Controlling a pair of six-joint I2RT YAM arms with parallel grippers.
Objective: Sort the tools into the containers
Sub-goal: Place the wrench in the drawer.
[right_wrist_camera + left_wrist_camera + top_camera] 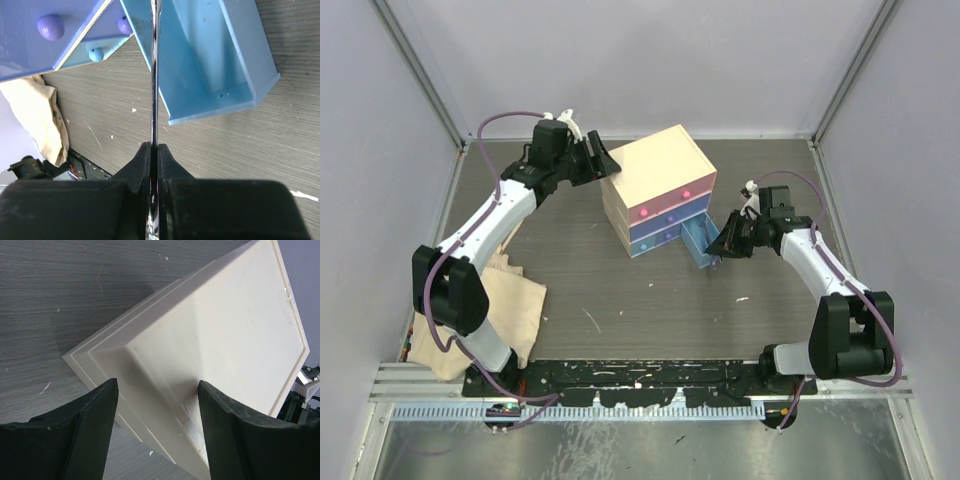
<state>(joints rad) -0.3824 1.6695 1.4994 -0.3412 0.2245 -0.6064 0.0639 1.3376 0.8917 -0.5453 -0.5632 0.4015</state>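
Right wrist view: my right hand (154, 150) is clamped tight on a thin silver wrench (154, 75), seen edge-on. Its long axis runs straight out from the fingers, pointing over the rim of the pulled-out light blue drawer (240, 60). My left hand (157, 405) stands part-open astride a corner of the cream box-shaped chest (235, 330).

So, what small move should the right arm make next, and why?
Probably shift the right gripper slightly sideways, over the inside of the open blue drawer. It is shut on a thin silver tool, which seems to lie above the drawer's wall, not yet its floor.
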